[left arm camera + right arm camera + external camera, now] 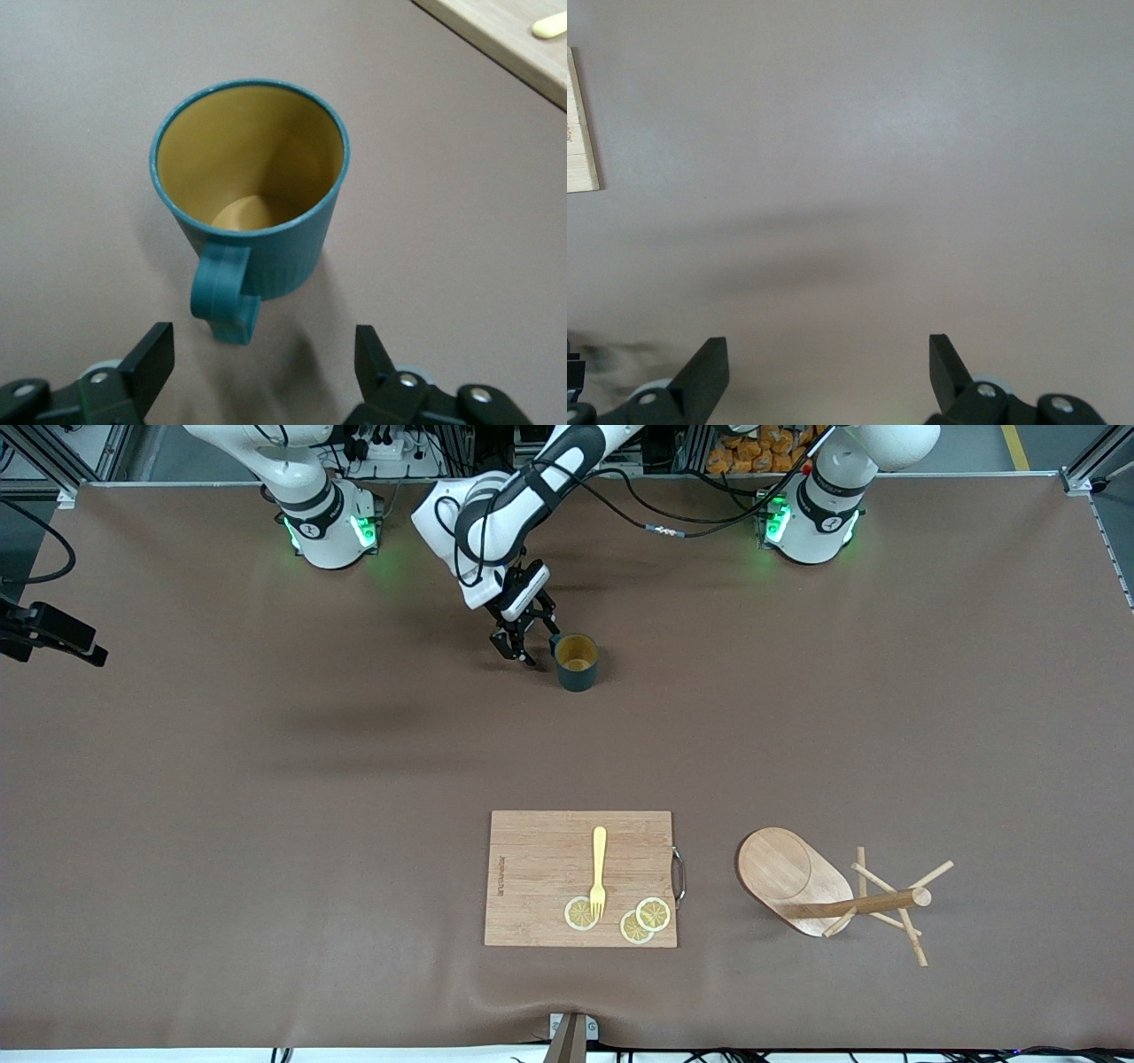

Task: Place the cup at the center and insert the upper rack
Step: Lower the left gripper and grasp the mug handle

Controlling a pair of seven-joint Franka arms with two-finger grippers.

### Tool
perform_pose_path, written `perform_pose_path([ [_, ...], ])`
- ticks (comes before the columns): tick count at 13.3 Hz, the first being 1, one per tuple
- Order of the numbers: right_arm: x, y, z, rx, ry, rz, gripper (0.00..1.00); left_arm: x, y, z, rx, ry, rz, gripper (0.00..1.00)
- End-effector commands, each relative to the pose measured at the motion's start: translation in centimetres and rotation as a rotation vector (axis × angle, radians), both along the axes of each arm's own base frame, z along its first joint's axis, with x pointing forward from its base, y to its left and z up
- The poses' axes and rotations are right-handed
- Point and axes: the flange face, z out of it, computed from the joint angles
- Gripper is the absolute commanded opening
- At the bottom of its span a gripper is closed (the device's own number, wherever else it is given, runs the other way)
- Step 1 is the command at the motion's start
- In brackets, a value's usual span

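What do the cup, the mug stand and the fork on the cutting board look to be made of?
Cup: likely matte plastic or bamboo-fibre composite, going by its dull teal ribbed wall and flat tan inside.
Mug stand: light unpainted wood, with faint grain on its oval base.
Fork: pale yellow, uniform colour, probably plastic.

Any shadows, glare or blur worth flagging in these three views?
Front view: sharp; green base lights tint the brown table; soft arm shadow mid-table. Left wrist view: dark teal ribbed mug crisp, faint shadow beside it; open left gripper slightly soft. Right wrist view: broad dim shadow band, mild sheen, open right gripper over bare table.
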Motion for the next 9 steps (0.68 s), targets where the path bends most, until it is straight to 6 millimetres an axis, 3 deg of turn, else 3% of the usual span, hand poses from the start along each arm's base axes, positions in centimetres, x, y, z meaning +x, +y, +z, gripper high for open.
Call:
perform_pose_path([
  [1, -0.6, 0.1, 0.8, 0.004, -0.010, 0.010, 1.00, -0.2, -0.3, 0.0, 0.018, -0.053, -0.010, 0.82],
  [9, -0.6, 0.0, 0.8, 0.004, -0.007, 0.011, 1.00, -0.5, 0.8, -0.5, 0.130, -0.016, -0.058, 0.68],
])
